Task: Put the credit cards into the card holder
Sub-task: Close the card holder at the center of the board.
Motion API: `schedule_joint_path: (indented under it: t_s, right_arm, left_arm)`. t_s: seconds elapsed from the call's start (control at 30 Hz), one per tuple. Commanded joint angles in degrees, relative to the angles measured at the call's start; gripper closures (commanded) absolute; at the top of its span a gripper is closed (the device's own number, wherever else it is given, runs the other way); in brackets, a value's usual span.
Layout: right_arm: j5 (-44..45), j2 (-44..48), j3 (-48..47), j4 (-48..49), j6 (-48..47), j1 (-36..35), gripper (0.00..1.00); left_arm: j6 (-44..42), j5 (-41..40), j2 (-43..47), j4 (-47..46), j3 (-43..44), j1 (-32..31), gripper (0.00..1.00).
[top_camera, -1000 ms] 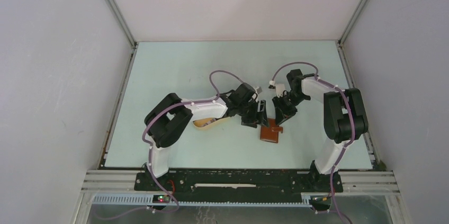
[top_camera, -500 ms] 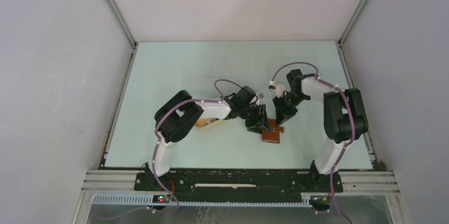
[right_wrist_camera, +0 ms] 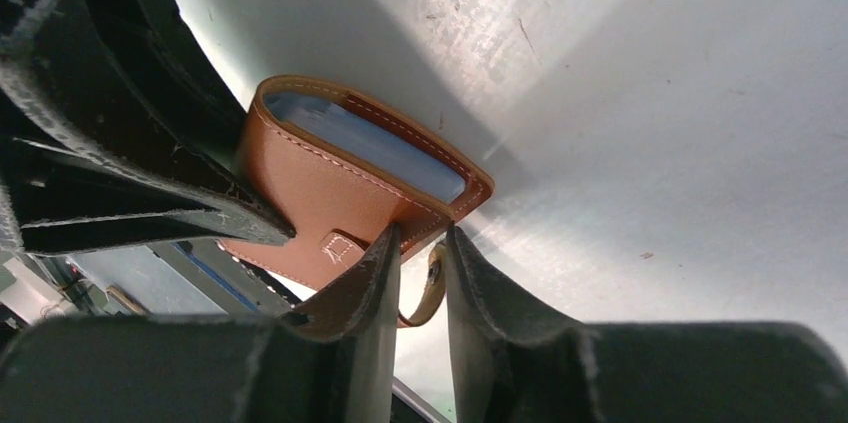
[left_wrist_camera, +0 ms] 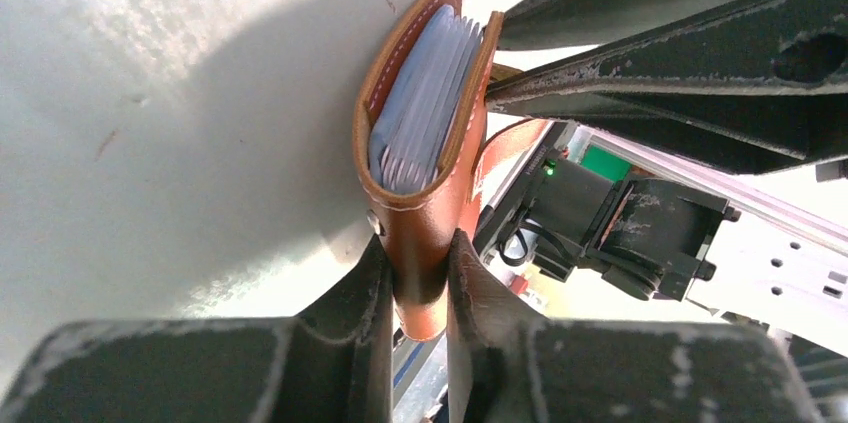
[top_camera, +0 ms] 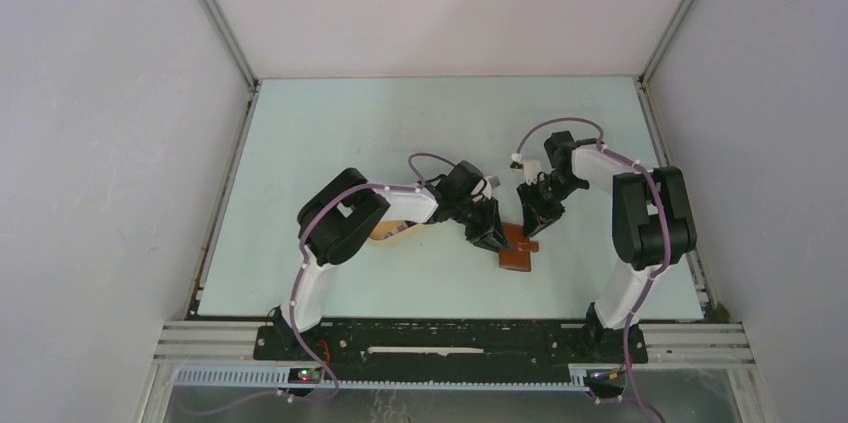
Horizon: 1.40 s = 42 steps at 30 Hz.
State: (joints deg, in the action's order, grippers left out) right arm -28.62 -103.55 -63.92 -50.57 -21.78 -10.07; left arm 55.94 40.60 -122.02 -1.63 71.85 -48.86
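The card holder (top_camera: 516,255) is a reddish-brown leather wallet, lifted between both grippers near the table's middle. My left gripper (left_wrist_camera: 418,243) is shut on its folded spine, with leather pinched between both fingers. In the left wrist view the card holder (left_wrist_camera: 425,213) gapes open, showing greyish pockets (left_wrist_camera: 425,103). My right gripper (right_wrist_camera: 418,233) is shut on a corner of the card holder (right_wrist_camera: 320,193), and the snap strap (right_wrist_camera: 432,288) hangs between its fingers. From above, the left gripper (top_camera: 490,229) and right gripper (top_camera: 535,215) meet over it. The credit cards are out of view.
An oval cream tray (top_camera: 385,233) lies partly under the left forearm. White walls with metal rails enclose the pale green table (top_camera: 330,133) on three sides. Both arm bases stand at the near edge.
The left gripper moved slightly beside the card holder and closed on its spine. The right gripper has stayed put, holding the card holder.
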Motion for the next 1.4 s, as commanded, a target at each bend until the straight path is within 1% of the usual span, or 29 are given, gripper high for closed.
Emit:
schedule_joint_path:
  t_s: [0.0,0.1,0.17,0.23,0.3,0.37,0.43,0.5,0.57,0.67,0.8,0.9,0.97,1.07,1.13,1.27,1.37]
  right_arm:
    - [-0.64,0.62,0.78,1.19,-2.70,2.87,0.67]
    - [-7.64,2.58,0.40,-0.17,-4.50,7.07,0.64]
    - [-15.11,4.70,0.36,-1.20,-5.92,10.44,0.62]
    - [-20.35,6.76,0.21,-2.31,-7.30,14.22,0.60]
    - [-25.66,8.49,0.25,-2.83,-8.04,17.53,0.60]
    - [-28.39,9.63,0.21,-3.24,-8.74,20.89,0.60]
    - [-30.16,10.25,0.28,-3.48,-9.08,23.29,0.60]
    - [-31.21,10.46,0.38,-3.52,-9.41,24.83,0.60]
    - [-31.54,10.38,0.38,-3.66,-9.56,25.47,0.60]
    - [-31.48,10.41,0.39,-3.56,-9.42,25.62,0.60]
    - [-31.24,10.30,0.39,-3.45,-9.49,25.79,0.60]
    - [-31.12,9.99,0.39,-3.52,-9.47,26.08,0.60]
    - [-30.94,9.74,0.42,-3.49,-9.46,26.27,0.60]
    - [-30.84,9.60,0.38,-3.48,-9.50,26.48,0.60]
    - [-30.87,9.59,0.39,-3.57,-9.56,26.63,0.60]
    - [-30.87,9.23,0.45,-3.57,-9.54,26.68,0.60]
    - [-30.88,9.07,0.39,-3.48,-9.59,26.68,0.60]
  left_arm:
    - [-5.67,-8.88,0.86,1.17,0.87,-1.09,0.92]
    - [-9.00,-11.74,3.30,3.95,0.63,-1.10,0.94]
    - [-11.99,-13.63,5.78,5.18,0.35,-1.12,0.94]
    - [-15.86,-15.92,7.78,7.09,0.22,-1.12,0.95]
    - [-20.96,-19.83,11.74,10.14,0.45,-1.14,0.97]
    - [-27.03,-26.78,16.34,12.96,0.56,-1.54,0.98]
    - [-34.86,-35.42,22.07,14.22,-0.21,-3.30,1.00]
    - [-42.85,-44.42,26.77,13.42,-1.18,-5.86,1.00]
    - [-51.34,-53.66,29.37,11.68,-2.28,-9.04,1.00]
    - [-62.75,-64.50,28.72,8.56,-3.78,-13.44,1.00]
    - [-72.39,-76.02,21.06,10.31,-0.52,-16.96,1.00]
    - [-80.93,-85.48,16.41,6.43,-0.09,-19.58,1.00]
    - [-83.67,-87.98,14.40,3.38,-0.22,-20.41,1.00]
    - [-82.68,-86.94,12.38,2.90,0.33,-20.94,1.00]
    - [-81.61,-86.40,10.98,3.79,0.66,-21.50,0.98]
    - [-79.29,-87.00,8.02,6.67,1.31,-23.26,0.87]
    - [-76.19,-87.49,6.06,9.13,1.72,-24.34,0.75]
